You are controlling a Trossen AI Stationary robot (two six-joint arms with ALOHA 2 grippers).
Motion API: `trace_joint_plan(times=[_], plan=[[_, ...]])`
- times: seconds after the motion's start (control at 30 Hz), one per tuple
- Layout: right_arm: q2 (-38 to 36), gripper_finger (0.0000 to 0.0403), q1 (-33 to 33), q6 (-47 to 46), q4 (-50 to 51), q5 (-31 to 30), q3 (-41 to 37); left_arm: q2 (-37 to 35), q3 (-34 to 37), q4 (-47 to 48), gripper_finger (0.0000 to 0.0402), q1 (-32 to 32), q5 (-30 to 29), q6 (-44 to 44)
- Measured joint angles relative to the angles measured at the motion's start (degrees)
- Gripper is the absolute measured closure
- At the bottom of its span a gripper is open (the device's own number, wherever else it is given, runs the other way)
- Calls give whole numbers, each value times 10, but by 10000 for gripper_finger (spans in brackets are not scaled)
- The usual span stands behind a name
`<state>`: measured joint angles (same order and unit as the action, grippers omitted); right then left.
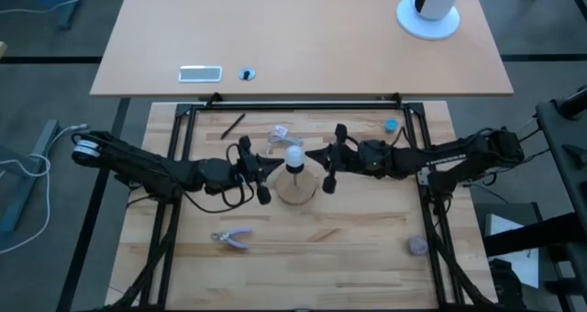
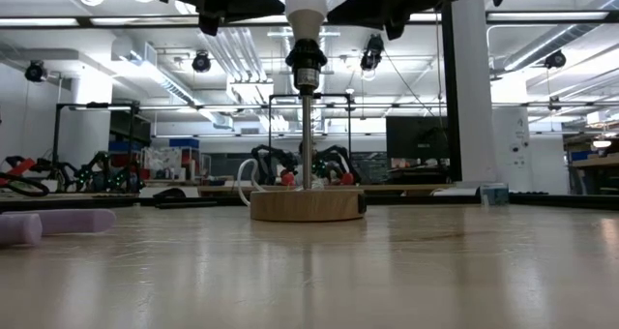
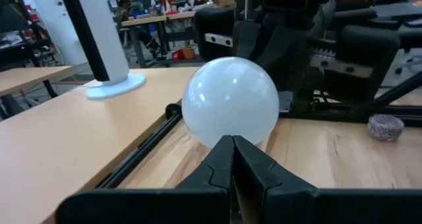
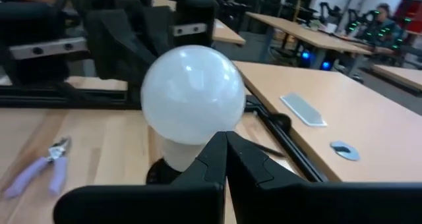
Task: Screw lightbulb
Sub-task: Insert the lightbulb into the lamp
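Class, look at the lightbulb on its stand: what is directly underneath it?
Under the lightbulb sits a dark socket on a thin metal rod, which rises from a round wooden base. The bulb's screw base cannot be seen; the socket covers it.

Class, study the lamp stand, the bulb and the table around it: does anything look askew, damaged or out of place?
Nothing stands out. The small white frosted lightbulb sits upright in the socket on the round wooden base's straight pole. The purple-handled pliers lie flat on the table.
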<state>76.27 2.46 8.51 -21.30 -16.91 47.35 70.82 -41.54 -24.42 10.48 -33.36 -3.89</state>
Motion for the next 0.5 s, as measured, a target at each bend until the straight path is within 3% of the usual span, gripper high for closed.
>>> trace_joint_plan(times=[0.5], plan=[[0,403,17,-10,7,47,0,6,0,18,401,-6,-35,14]])
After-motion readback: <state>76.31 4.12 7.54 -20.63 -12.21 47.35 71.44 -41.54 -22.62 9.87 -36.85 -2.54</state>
